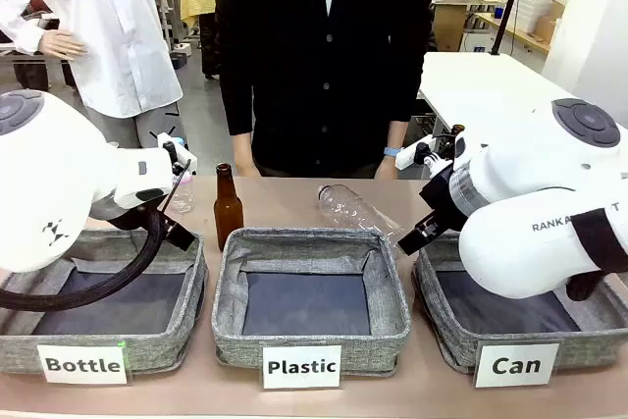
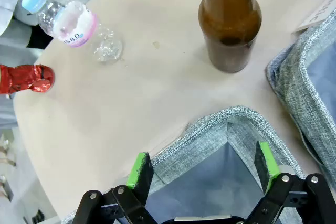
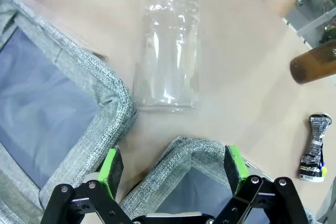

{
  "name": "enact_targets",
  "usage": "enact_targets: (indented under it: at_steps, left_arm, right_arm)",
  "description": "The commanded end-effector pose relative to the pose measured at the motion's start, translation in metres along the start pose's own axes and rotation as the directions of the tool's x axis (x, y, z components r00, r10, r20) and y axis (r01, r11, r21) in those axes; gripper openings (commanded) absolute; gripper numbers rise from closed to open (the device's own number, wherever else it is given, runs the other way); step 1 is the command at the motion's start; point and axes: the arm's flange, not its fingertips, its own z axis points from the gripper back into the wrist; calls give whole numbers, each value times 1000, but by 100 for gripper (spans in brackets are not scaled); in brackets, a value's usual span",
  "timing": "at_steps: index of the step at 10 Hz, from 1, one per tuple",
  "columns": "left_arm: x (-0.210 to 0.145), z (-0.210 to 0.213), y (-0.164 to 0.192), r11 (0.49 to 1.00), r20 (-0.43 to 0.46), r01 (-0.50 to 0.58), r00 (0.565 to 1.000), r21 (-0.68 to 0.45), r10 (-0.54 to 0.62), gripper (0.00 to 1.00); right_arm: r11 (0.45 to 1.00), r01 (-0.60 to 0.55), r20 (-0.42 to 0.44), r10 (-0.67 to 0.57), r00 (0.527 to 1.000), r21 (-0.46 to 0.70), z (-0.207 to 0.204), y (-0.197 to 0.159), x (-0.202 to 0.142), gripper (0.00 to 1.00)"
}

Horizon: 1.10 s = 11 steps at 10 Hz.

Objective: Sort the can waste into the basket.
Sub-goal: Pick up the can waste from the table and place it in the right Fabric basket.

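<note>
The right claw (image 3: 173, 163) hangs with its jaws wide apart and nothing between them, over a corner of the Can basket (image 3: 181, 145). In its wrist view the dark can (image 3: 314, 148) lies flat on the desk (image 3: 236, 77), outside that basket and well off to the picture's right, just below a brown bottle (image 3: 312, 66). The can's long axis runs up the picture, across the line between the two fingers, so I judge a sideways shift and a descent would do with little wrist roll. The left claw (image 2: 203, 166), likewise apart and empty, hovers over a corner of the Bottle basket (image 2: 231, 114). The red can (image 2: 26, 78) stands upright far to its picture left near the desk's edge, beside a small plastic bottle (image 2: 73, 22). Each can is nearer its own side's arm
</note>
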Motion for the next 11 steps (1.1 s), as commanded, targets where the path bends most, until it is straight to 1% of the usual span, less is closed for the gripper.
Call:
enact_targets:
  at_steps: [1,11]
  left_arm:
    - [0,0,0,1000,0,0,1000,0,0,100]
    - [0,0,0,1000,0,0,1000,0,0,100]
  right_arm:
    - [1000,0,0,0,1000,0,0,0,0,100]
    - [1000,0,0,0,1000,0,0,0,0,100]
